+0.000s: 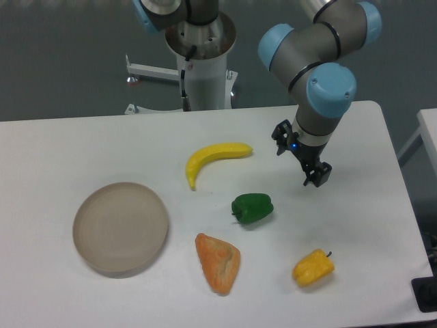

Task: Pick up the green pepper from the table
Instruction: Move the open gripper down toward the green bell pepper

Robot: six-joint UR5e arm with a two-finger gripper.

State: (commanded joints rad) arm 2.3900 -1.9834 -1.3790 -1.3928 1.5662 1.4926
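UR5e arm reaches in from upper right, wrist bent downward. Claw (300, 158) dark, angled down-right, hanging above worktop (355, 219). Holding nothing; finger spacing unclear from this view.

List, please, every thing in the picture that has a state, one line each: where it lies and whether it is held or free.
green pepper: on the table, free, not touched.
yellow pepper: on the table, free, near the front right.
banana: lying flat, free.
orange wedge-shaped food piece: lying flat, free.
plate: upright, nothing on it.
gripper: above the table, right of the green pepper, holding nothing; fingers' opening cannot be told.
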